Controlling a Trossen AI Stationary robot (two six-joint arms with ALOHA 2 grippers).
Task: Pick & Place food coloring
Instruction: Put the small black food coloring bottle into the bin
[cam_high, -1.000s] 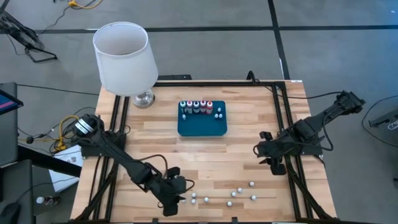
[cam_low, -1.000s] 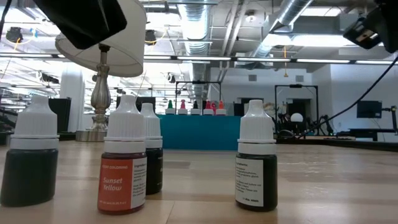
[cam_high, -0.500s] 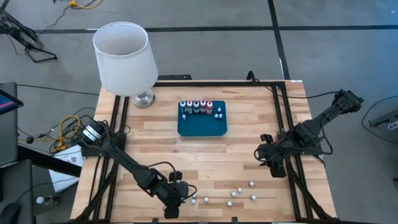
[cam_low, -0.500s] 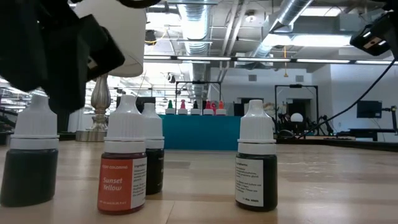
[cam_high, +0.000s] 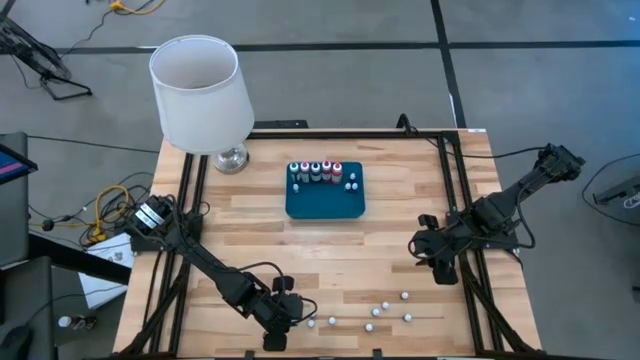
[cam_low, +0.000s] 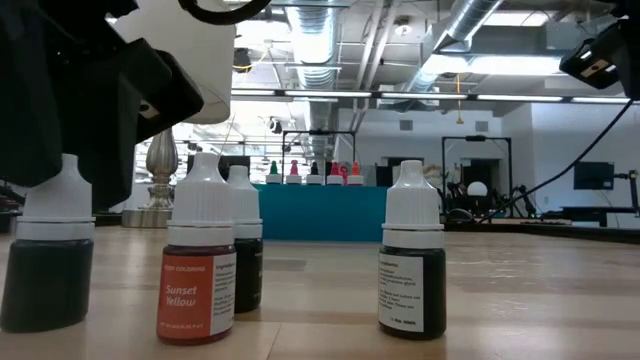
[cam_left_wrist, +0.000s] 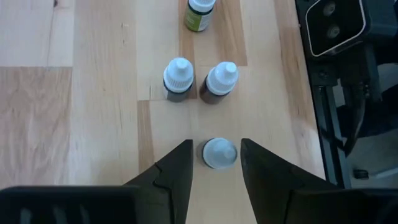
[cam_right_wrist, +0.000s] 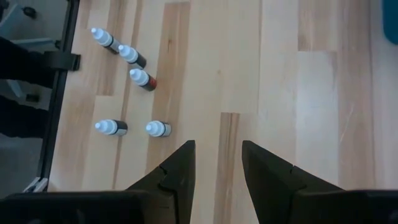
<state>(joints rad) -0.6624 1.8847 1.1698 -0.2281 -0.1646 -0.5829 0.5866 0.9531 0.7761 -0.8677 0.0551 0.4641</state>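
Pick step in hand: left claw (cam_high: 281, 322) sits low at the table's (cam_high: 400, 190) near edge, straddling the end bottle (cam_left_wrist: 219, 152) of the loose food coloring group (cam_high: 370, 312). In the left wrist view the bottle's white cap shows between the two fingers (cam_left_wrist: 174, 177) with a sliver of gap each side, so the claw reads as released, not yet clenched; from the low view I can't tell how far down the bottle the fingers reach. Two more bottles stand just beyond it, close together, a third further off. Rest of the loose ones are spread along the near edge, to the right of the left claw. Teal tray (cam_high: 325, 204) at mid-table already carries a row of coloured bottles (cam_high: 315, 171) along its far side, near part bare. Right claw (cam_high: 432, 252) hovers over the table's right side, released, nothing between its fingers. Next move, my read: close squarely on the bottle body, lift straight up to clear the two neighbours, carry to the tray's free area.
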